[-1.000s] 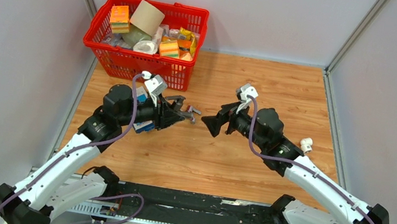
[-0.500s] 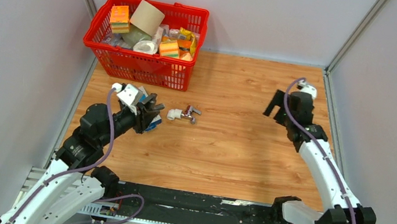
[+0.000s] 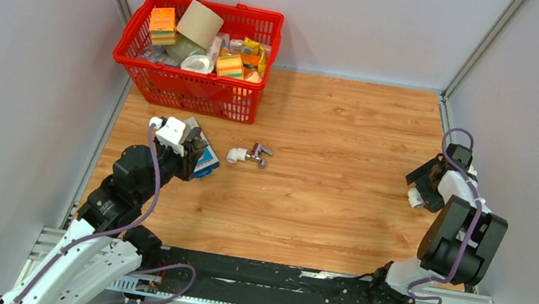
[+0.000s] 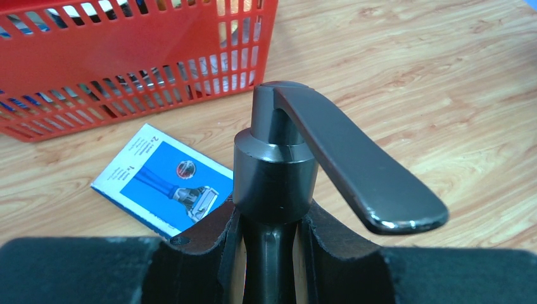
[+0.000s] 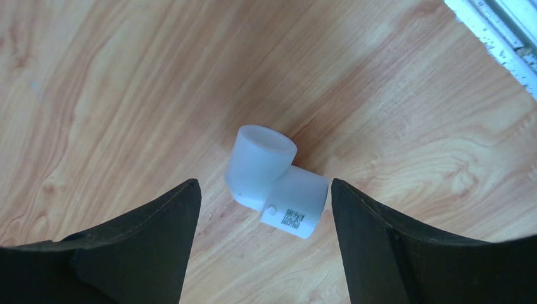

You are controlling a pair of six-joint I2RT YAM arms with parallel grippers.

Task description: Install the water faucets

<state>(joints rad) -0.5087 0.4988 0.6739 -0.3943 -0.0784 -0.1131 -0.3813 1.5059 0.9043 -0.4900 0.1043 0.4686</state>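
Your right end effector (image 5: pixel 263 182) hangs open over the white elbow fitting (image 5: pixel 278 183) near the right edge of the counter (image 3: pixel 322 207). The fitting lies straight ahead between the jaws, untouched. Your left end effector (image 4: pixel 270 221) clamps the dark faucet (image 4: pixel 275 171). The chrome faucet (image 3: pixel 257 153) lies nearer the left edge.

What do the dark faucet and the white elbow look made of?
The dark faucet: likely metal with a dark grey gloss finish, judging by the crisp highlights along its lever. The white elbow: apparently plastic, matte and slightly translucent, with soft moulded edges and a printed code.
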